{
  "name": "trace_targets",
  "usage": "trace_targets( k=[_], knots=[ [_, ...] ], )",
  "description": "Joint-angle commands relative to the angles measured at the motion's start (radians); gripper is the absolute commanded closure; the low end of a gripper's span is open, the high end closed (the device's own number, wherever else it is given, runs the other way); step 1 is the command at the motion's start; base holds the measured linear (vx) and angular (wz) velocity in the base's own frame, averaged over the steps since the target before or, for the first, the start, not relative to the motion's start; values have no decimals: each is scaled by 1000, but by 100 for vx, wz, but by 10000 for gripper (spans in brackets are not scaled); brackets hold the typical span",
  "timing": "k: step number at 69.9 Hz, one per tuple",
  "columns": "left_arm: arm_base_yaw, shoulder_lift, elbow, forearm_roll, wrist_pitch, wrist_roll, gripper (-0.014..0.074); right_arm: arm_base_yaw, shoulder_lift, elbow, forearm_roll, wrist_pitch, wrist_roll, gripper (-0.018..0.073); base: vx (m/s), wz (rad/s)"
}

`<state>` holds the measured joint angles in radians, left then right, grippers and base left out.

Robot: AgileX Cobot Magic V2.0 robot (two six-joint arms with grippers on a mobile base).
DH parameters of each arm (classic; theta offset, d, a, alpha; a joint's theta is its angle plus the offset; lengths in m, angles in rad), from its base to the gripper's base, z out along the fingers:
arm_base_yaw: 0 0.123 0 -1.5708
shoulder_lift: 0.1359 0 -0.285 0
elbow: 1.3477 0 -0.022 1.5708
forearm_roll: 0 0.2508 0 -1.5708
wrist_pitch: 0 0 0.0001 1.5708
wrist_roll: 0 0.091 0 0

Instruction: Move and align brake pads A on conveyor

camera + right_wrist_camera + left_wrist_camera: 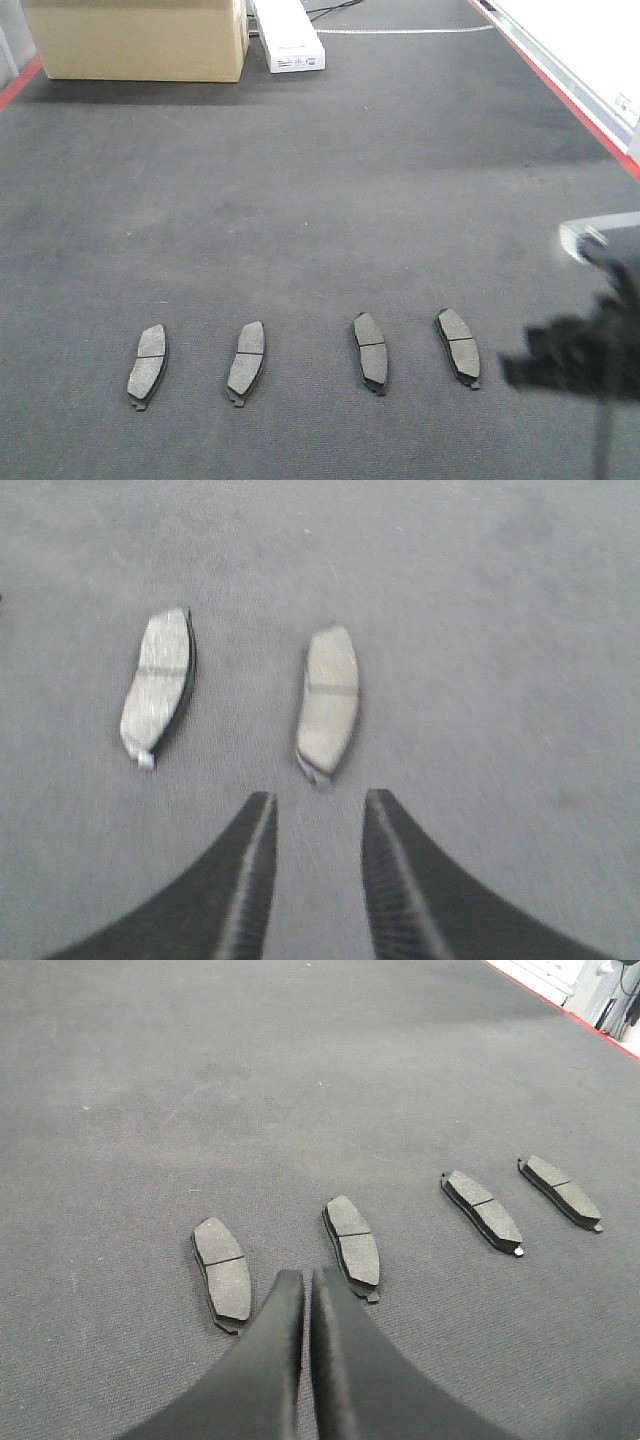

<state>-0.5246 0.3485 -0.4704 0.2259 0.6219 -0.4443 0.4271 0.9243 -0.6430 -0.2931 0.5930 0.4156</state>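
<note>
Dark grey felt belt, red strips along its edges. Four pads lie on it in a rough row across the near part, friction side up, each well apart from the next: pad 1, pad 2, pad 3, pad 4, counted left to right in the front view. Left two lean top-right, right two lean top-left. Cross groove visible at mid-length on each.

Left wrist view: left fingers pressed together, holding nothing, tips above the belt between pad 1 and pad 2, touching neither. Pad 3 and pad 4 further right.

Right wrist view, blurred: right fingers spread, nothing between them, tips just short of the near end of pad 4; cannot tell if touching. Pad 3 to its left. In the front view the right arm is a dark blur at the right edge, beside pad 4.

Far end of belt: cardboard box, white box next to it.
</note>
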Motion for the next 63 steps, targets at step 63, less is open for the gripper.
trace_targets(
  k=[63],
  knots=[
    [2, 10, -25, 12, -66, -4, 603, -2, -447, 201, -45, -81, 4, 566, 0, 0]
  ],
)
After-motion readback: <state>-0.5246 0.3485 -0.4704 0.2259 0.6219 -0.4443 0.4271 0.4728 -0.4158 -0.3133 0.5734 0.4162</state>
